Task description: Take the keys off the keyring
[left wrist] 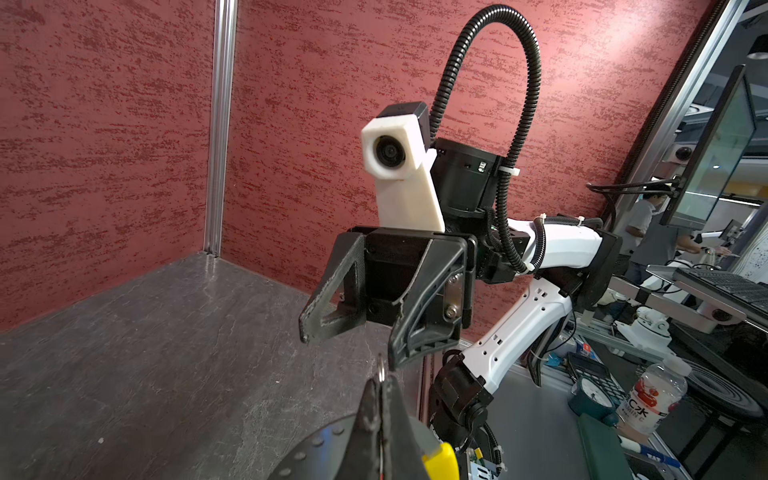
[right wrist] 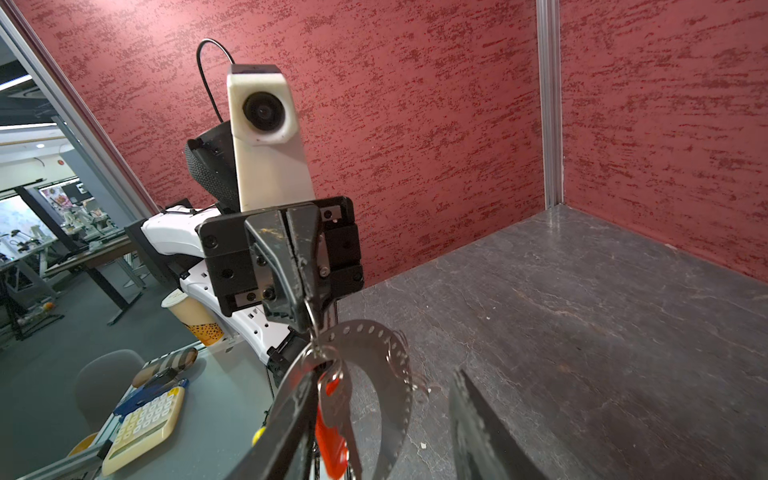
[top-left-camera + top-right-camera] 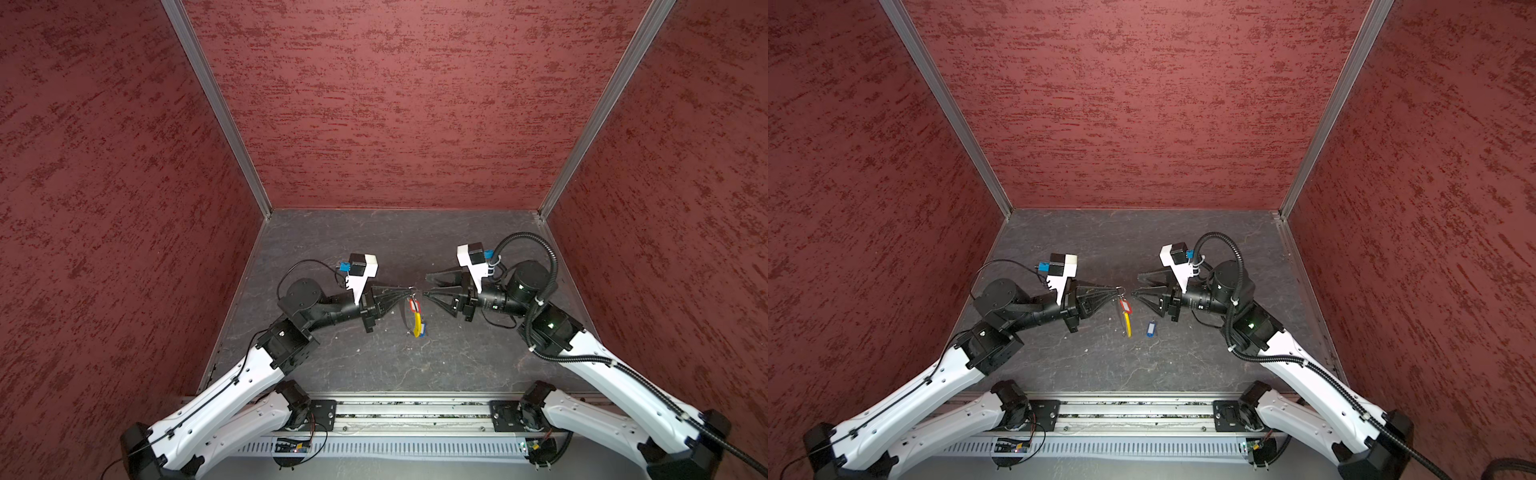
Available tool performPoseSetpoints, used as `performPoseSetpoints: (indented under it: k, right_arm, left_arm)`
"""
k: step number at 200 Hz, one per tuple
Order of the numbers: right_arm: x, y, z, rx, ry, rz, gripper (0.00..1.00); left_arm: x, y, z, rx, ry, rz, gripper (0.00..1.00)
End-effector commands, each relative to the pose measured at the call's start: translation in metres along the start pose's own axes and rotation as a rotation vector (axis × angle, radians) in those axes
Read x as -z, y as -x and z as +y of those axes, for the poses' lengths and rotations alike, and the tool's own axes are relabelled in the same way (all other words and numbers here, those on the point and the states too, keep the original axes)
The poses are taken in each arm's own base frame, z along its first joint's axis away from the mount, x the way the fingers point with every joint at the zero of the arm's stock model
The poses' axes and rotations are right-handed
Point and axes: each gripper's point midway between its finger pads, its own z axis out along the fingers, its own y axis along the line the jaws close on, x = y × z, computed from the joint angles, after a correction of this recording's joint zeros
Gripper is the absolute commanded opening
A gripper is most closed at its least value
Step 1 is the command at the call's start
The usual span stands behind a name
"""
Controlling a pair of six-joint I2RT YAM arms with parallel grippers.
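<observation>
Yellow-segmented wire keyring, red-tagged key attached, hangs pinched in the left gripper. The blue-tagged key lies mid-table; the right gripper is parted and empty.

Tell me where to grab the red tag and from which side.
Pinch the red tag across its flat body, from the right, where the open right gripper stands: it hangs freely below the shut left gripper holding the keyring.

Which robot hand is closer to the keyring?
Left. The left gripper is shut on the top of the keyring, which hangs below it; the right gripper is open just beside it.
</observation>
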Motion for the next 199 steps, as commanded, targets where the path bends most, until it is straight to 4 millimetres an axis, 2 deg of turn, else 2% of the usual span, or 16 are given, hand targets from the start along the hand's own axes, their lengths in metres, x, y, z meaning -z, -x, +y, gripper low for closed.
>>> performPoseSetpoints:
  k: [1, 27, 87, 140, 199]
  right_arm:
    - [0.001, 0.003, 0.004, 0.060, -0.006, -0.012, 0.51]
    - [0.000, -0.006, 0.000, 0.067, -0.034, -0.001, 0.51]
    - [-0.016, -0.019, 0.008, 0.088, -0.001, 0.048, 0.52]
    - [-0.025, -0.014, 0.015, 0.113, 0.026, 0.048, 0.51]
    - [-0.030, -0.009, 0.024, 0.124, 0.065, 0.037, 0.43]
  left_arm:
    - [0.004, 0.016, -0.005, -0.057, 0.009, -0.059, 0.00]
    - [0.005, 0.015, -0.004, -0.061, 0.012, -0.075, 0.00]
    - [0.004, 0.015, -0.002, -0.054, 0.015, -0.088, 0.00]
    - [0.002, 0.013, -0.005, -0.045, -0.012, -0.079, 0.00]
    - [0.000, 0.010, -0.002, -0.029, -0.005, -0.074, 0.00]
